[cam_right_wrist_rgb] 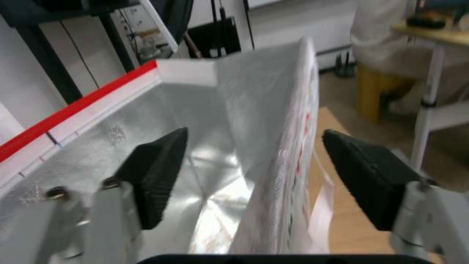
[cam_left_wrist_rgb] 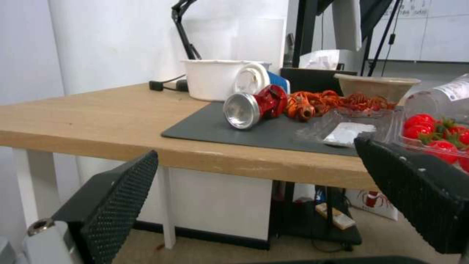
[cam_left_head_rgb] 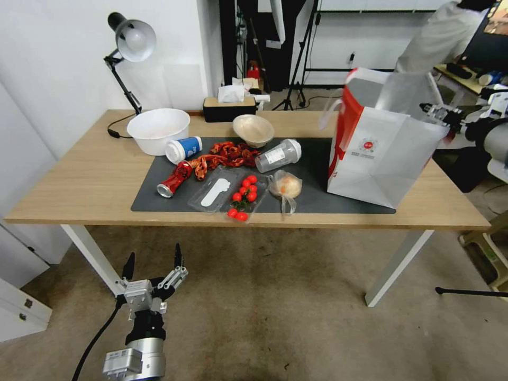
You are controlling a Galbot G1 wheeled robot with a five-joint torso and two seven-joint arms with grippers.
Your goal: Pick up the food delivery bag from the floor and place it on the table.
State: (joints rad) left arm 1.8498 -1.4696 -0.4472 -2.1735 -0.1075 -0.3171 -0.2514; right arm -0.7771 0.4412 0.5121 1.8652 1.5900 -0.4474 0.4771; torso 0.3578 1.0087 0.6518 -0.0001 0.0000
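Standing tilted on the table [cam_left_head_rgb: 79, 180] at its three-o'clock end, the food delivery bag [cam_left_head_rgb: 386, 159] gapes open, showing crinkled silver foil lining. The right gripper [cam_right_wrist_rgb: 251, 172] straddles the bag's white wall, jaws spread apart, not pinching it. The left gripper [cam_left_head_rgb: 153, 267] hangs open above the mottled floor [cam_left_head_rgb: 275, 317] at seven o'clock.

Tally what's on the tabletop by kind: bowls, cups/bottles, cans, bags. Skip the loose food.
Bowls: 2, the white bowl and the beige bowl
Cups/bottles: 2, the blue-and-white cup and the clear bottle
Cans: 1, the red can
Bags: 2, the food delivery bag and the small clear knotted bag
Total: 7
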